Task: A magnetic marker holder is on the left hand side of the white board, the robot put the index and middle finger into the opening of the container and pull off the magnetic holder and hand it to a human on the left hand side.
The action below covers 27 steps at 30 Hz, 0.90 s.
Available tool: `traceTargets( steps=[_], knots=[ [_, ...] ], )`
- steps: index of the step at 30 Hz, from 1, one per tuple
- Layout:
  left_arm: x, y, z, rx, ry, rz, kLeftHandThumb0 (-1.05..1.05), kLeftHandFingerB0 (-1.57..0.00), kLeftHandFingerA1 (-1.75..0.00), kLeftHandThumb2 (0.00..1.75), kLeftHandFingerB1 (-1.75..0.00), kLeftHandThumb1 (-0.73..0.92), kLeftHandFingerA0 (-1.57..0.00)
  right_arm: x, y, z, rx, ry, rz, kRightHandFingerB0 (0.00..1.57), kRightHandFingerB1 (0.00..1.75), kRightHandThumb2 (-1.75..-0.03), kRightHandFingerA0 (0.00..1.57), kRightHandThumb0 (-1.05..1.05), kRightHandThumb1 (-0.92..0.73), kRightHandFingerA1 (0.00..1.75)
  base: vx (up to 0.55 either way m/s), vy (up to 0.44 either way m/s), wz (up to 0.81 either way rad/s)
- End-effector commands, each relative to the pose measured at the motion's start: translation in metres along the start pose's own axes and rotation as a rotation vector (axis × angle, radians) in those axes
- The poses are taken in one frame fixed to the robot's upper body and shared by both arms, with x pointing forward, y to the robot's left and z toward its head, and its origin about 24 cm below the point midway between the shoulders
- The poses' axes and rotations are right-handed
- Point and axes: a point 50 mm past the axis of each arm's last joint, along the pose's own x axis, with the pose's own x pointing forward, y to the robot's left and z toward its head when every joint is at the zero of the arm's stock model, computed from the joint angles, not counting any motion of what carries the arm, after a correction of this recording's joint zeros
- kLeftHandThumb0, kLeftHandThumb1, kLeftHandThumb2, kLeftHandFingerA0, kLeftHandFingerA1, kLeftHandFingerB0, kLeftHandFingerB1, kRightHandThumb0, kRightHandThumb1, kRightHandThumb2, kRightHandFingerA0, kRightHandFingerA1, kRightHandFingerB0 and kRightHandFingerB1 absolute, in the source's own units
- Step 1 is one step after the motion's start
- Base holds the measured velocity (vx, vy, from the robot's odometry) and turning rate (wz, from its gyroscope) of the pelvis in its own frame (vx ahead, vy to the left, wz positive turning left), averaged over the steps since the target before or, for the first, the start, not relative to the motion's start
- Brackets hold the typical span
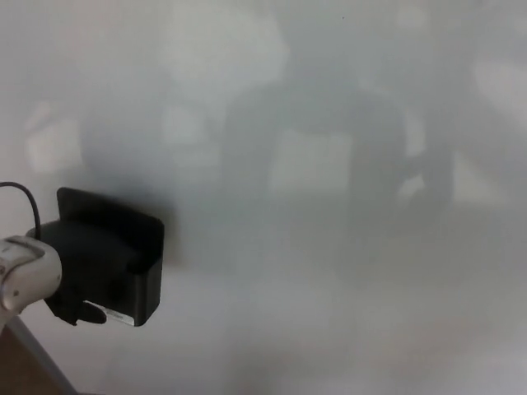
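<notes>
Item: black rectangular plastic magnetic marker holder, open-topped box form with a taller back plate. Location: low at the left of the picture, against the glossy white board; whether its back plate is touching the board or already lifted clear cannot be told from this view. A small white label shows at its lower front edge.

Handling, judged: rigid shell, likely light, with smooth and probably slippery walls. The magnet would resist a straight pull, so peeling or tilting from one edge looks easier. Best hold appears to be inside the top opening, fingers hooked behind the front wall, as the task asks. No markers are visible inside.

Attached: robot's left hand, black, at the holder's left face and opening. A dark fingertip shows beneath the holder's lower left corner, and the hand appears wrapped onto the box, gripping it; how deep the fingers sit in the opening is hidden. White rounded wrist housing with a thin black cable looping above it.

Right hand: not visible.

Surroundings: the board carries dim grey reflections, including a broad dark shape across the centre. A brown strip with a pale edge shows at the lower left corner. No person is visible to receive the holder.
</notes>
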Motion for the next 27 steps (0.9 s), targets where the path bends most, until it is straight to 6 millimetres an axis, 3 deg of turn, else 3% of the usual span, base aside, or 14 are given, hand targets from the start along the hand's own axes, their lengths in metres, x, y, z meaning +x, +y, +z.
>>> traceTargets(
  steps=[1,3,4,9,14,18,19,20,22,24,27],
  knots=[
    [-0.002,0.008,-0.003,-0.216,-0.046,-0.127,-0.14,-0.47,-1.75,0.58,-1.75,0.61,-0.66,0.001,-0.006,0.0,-0.014,-0.007,-0.006,0.51,0.37,-0.63,0.7,-0.56,-0.76,0.48,0.0,0.0,0.0],
    [-0.003,0.008,-0.003,-0.22,-0.047,-0.131,-0.14,-0.47,-1.75,0.58,-1.75,0.61,-0.66,0.001,-0.006,0.0,-0.015,-0.007,-0.005,0.51,0.37,-0.63,0.7,-0.56,-0.76,0.48,0.0,0.0,0.0],
    [-0.01,0.002,0.008,-0.318,-0.157,-0.194,-0.26,-0.37,-1.75,0.49,-1.73,0.62,-0.54,0.001,-0.006,0.0,-0.007,-0.009,-0.005,0.52,0.37,-0.63,0.69,-0.56,-0.75,0.49,0.0,0.0,0.0],
    [-0.022,-0.003,0.027,-0.447,-0.316,-0.267,-0.19,-0.37,-1.75,0.52,-1.75,0.63,-0.62,0.003,-0.006,0.002,-0.013,-0.014,-0.002,0.52,0.37,-0.64,0.7,-0.57,-0.76,0.49,0.0,0.0,0.0],
    [-0.042,-0.011,0.063,-0.668,-0.657,-0.336,-0.14,-0.42,-1.75,0.53,-1.75,0.65,-0.66,0.006,-0.005,0.004,0.0,-0.022,-0.004,0.53,0.37,-0.63,0.7,-0.58,-0.76,0.49,0.0,0.0,0.0],
    [-0.044,-0.011,0.064,-0.672,-0.659,-0.339,-0.14,-0.42,-1.75,0.53,-1.75,0.65,-0.66,0.006,-0.005,0.004,0.0,-0.022,-0.004,0.53,0.37,-0.63,0.7,-0.58,-0.76,0.49,0.0,0.0,0.0],
    [-0.065,-0.017,0.089,-0.856,-0.891,-0.313,-0.19,-0.51,-1.75,0.53,-1.75,0.64,-0.74,0.006,-0.004,0.004,0.006,-0.018,0.003,0.53,0.37,-0.64,0.69,-0.57,-0.76,0.49,0.0,0.0,0.0],
    [-0.072,-0.019,0.096,-0.908,-0.955,-0.31,-0.19,-0.51,-1.75,0.53,-1.75,0.64,-0.74,0.006,-0.003,0.004,0.008,-0.016,0.005,0.53,0.37,-0.64,0.69,-0.57,-0.76,0.49,0.0,0.0,0.0],
    [-0.076,-0.019,0.1,-0.936,-0.986,-0.311,-0.19,-0.51,-1.75,0.53,-1.75,0.64,-0.74,0.006,-0.003,0.004,0.009,-0.016,0.006,0.53,0.37,-0.64,0.69,-0.57,-0.76,0.49,0.0,0.0,0.0],
    [-0.081,-0.028,0.1,-1.379,-1.226,-0.309,-0.06,-0.57,-1.75,0.52,-1.75,0.56,-0.77,0.006,-0.002,0.004,0.004,-0.021,0.0,0.53,0.38,-0.63,0.7,-0.57,-0.76,0.5,0.0,0.0,0.0],
    [-0.082,-0.033,0.096,-1.521,-1.299,-0.261,-0.06,-0.57,-1.75,0.52,-1.75,0.56,-0.77,0.006,-0.002,0.005,0.003,-0.024,-0.001,0.53,0.38,-0.63,0.7,-0.57,-0.76,0.5,0.0,0.0,0.0]
  ],
)
